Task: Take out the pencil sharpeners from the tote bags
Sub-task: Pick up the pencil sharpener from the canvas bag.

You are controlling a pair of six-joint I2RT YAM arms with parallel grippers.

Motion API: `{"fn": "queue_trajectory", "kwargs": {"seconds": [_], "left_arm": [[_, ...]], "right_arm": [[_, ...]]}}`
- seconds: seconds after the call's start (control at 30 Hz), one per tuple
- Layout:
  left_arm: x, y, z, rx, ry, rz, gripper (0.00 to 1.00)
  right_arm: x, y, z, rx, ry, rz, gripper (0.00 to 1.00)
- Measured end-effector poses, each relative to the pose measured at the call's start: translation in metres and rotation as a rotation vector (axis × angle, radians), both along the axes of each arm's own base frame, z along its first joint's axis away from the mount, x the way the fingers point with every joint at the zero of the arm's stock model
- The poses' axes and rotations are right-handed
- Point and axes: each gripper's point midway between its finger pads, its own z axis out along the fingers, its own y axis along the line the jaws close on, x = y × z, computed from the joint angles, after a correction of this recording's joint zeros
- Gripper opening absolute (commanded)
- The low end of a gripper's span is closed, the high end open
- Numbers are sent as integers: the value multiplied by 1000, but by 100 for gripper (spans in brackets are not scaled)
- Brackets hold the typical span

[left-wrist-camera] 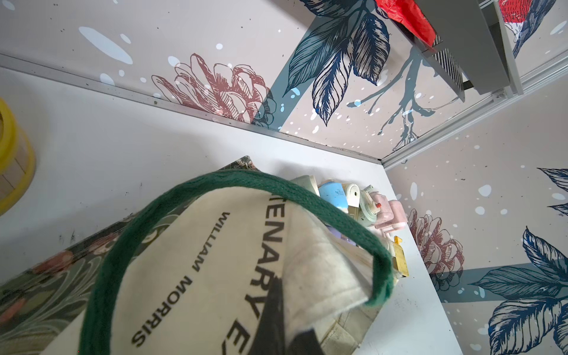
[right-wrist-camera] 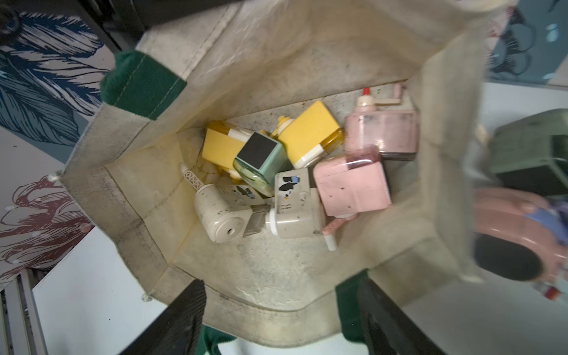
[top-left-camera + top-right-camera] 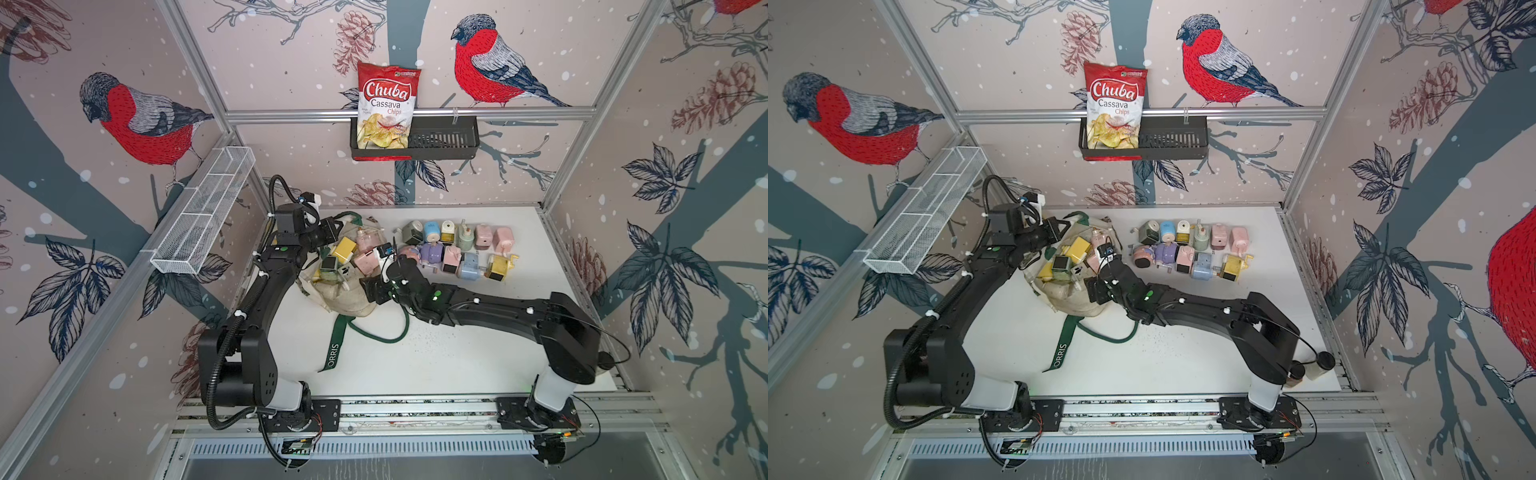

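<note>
Now the left pincer [image 3: 334,232] pinches the tote bag [image 3: 353,301] by its rim well above the surface [image 3: 457,353]. Spread, the right pincer [image 2: 281,285] hangs over several pencil sharpeners [image 2: 350,184] inside; others lie in rows beside the bag

Top views look down on everything; both wrist cameras sit close to the tote [image 2: 276,46].

The light is bright and even and comes from above; the white counter [image 3: 478,345] carries only soft, pale shadows. Both top views curve at the edges (as a wide lens does). In the right wrist view, the tote bag [image 2: 442,138] rim and a pink sharpener [image 2: 507,215] outside it are smeared by blur.
</note>
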Motion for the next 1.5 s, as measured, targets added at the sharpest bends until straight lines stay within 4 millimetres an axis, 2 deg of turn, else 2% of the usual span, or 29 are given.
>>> {"fn": "queue_trajectory", "kwargs": {"seconds": [0.1,0.23,0.33,0.43,0.63,0.83,1.23,1.5], "left_arm": [[0,0,0,0,0,0,0],[0,0,0,1,0,2,0],[0,0,1,2,-1,3,0],[-1,1,1,2,-1,3,0],[-1,1,1,2,-1,3,0],[-1,0,1,2,-1,2,0],[-1,1,1,3,-1,2,0],[-1,1,1,3,-1,3,0]], "right_arm": [[9,19,-16,-21,28,0,81],[22,42,-51,-78,90,0,83],[27,51,-76,-117,135,-1,83],[31,59,-91,-134,168,4,84],[43,69,-104,-148,191,-2,85],[60,70,-118,-166,213,-45,85],[74,83,-138,-221,191,-68,86],[86,92,-149,-221,159,-98,77]]}}
